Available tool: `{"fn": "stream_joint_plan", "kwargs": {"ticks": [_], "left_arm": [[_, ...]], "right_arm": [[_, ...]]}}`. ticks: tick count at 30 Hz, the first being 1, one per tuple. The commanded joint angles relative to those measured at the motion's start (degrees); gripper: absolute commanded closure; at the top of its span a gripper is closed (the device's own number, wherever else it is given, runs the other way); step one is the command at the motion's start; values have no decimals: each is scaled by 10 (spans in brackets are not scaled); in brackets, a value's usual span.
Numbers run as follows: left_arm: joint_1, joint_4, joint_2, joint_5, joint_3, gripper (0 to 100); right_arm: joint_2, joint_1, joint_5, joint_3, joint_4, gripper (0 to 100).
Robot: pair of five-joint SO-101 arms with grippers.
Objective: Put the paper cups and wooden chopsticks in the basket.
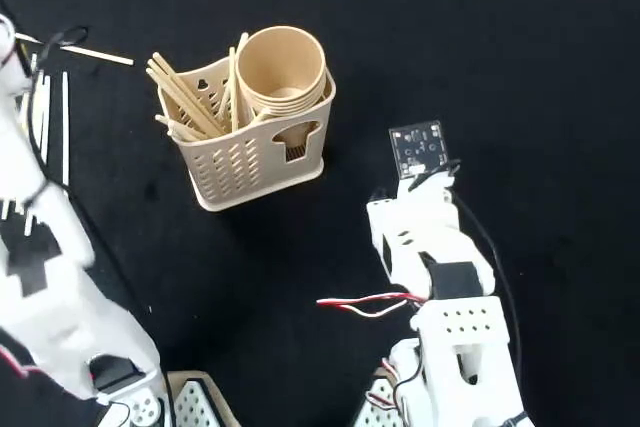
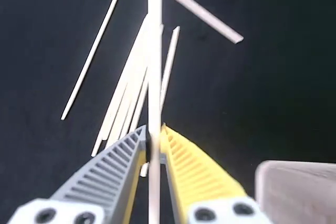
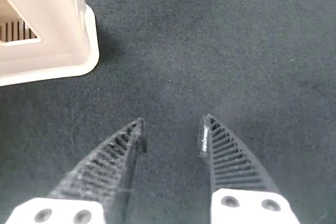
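The beige slotted basket (image 1: pixel 250 172) stands left of the table's middle. It holds a stack of paper cups (image 1: pixel 284 67) and several wooden chopsticks (image 1: pixel 185 99). My left gripper (image 2: pixel 154 137) is shut on one chopstick (image 2: pixel 154 51), which runs up between the grey and yellow fingers. Beneath it, several loose chopsticks (image 2: pixel 126 98) lie on the black cloth; the high view has them at the far left (image 1: pixel 65 127). My right gripper (image 3: pixel 172 129) hangs open over bare cloth, nothing between its fingers, with a corner of the basket (image 3: pixel 47 35) close by.
The left arm (image 1: pixel 50 287) runs along the table's left edge. The right arm (image 1: pixel 435 257) stands right of the basket. One chopstick (image 1: pixel 95 53) lies crosswise at the far left. Cables trail beyond the back edge.
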State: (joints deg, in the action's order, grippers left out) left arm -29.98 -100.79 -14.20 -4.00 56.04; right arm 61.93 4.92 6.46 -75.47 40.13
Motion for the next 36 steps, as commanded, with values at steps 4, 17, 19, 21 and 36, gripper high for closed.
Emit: {"fn": "stream_joint_plan", "kwargs": {"ticks": [4, 17, 19, 21, 36], "left_arm": [[70, 68, 244, 62, -160, 970], [175, 630, 712, 72, -852, 970], [191, 725, 766, 74, -931, 971], [204, 805, 806, 95, -987, 971], [302, 894, 715, 146, -1053, 970]], "right_arm": [[9, 8, -1, 1, -12, 825], [8, 9, -1, -6, -15, 825], [8, 10, -1, -7, -16, 825], [8, 10, -1, -7, -16, 825], [8, 10, -1, -7, -16, 825]]}}
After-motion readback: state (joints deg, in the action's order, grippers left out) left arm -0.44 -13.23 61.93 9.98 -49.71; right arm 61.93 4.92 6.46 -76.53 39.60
